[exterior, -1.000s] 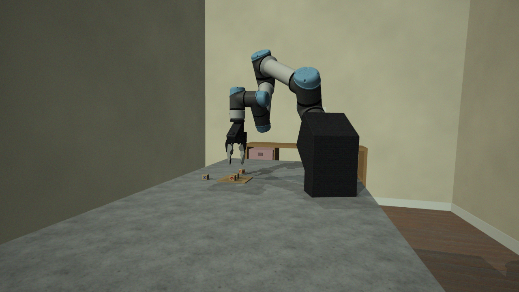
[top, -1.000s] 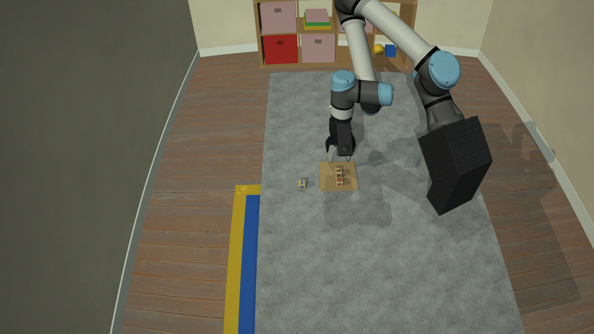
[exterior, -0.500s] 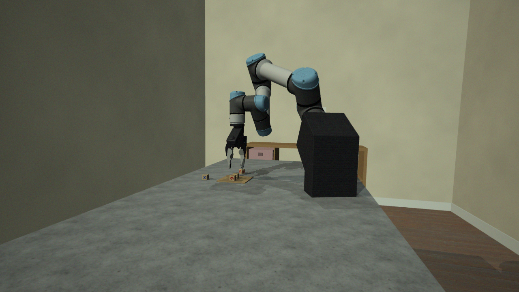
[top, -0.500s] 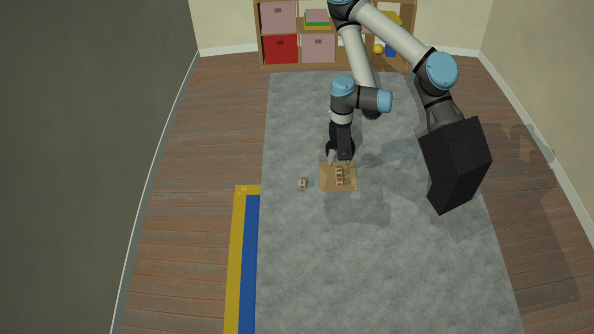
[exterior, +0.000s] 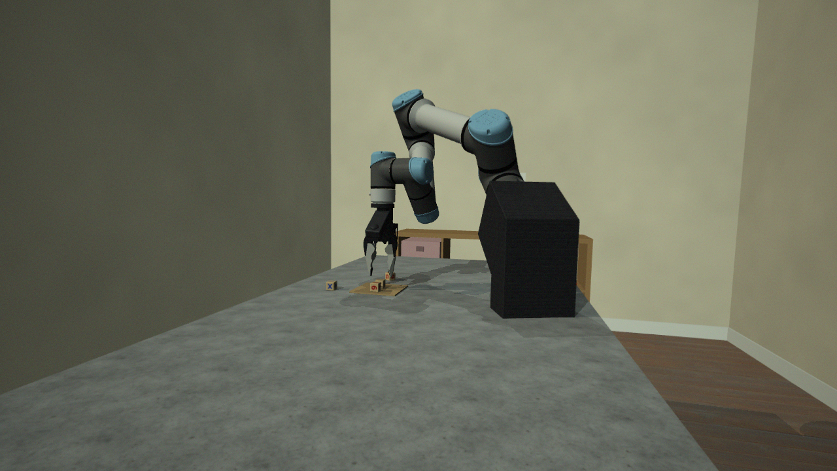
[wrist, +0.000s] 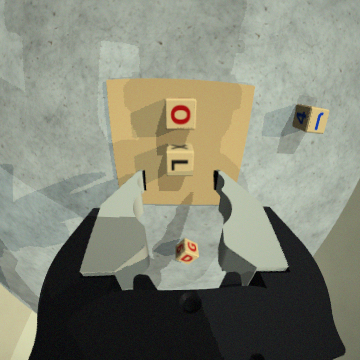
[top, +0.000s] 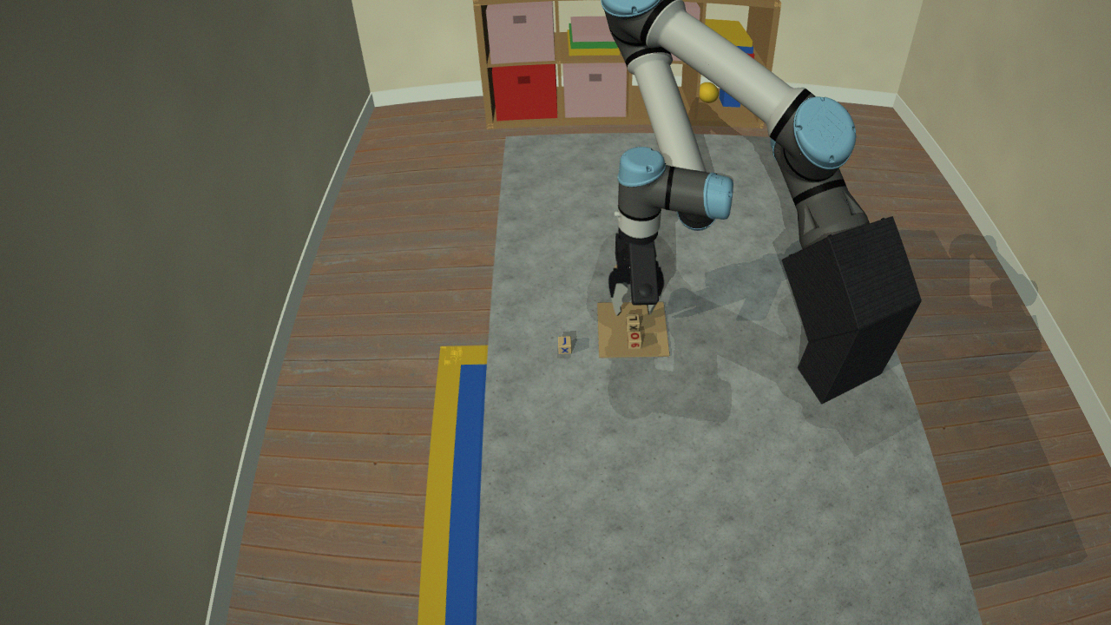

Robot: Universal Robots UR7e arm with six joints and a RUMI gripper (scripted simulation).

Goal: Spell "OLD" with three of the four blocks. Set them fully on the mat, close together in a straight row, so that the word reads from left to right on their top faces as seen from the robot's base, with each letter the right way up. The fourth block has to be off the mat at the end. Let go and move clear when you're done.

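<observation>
The O block [top: 634,336] [exterior: 375,286] [wrist: 180,114] and the L block [top: 633,319] [wrist: 179,164] stand on the tan mat [top: 609,345] [exterior: 395,291] [wrist: 235,125], lined up with a small gap between them. Seen from the base, L is to the right of O. The D block [wrist: 187,251] is off the mat, turned askew, D seemingly on top; my gripper hides it in the top view. The J block [top: 564,345] [exterior: 331,286] [wrist: 311,119] is off the mat's far side. My gripper [top: 635,311] [exterior: 380,273] [wrist: 179,171] is partly open and empty, above the mat's edge beside L.
The large black base block [top: 854,311] [exterior: 532,258] carries the arm, to the right of the mat in the top view. A shelf [top: 522,124] with bins stands beyond the grey table's far end. The table edge [top: 487,342] runs beyond the J block.
</observation>
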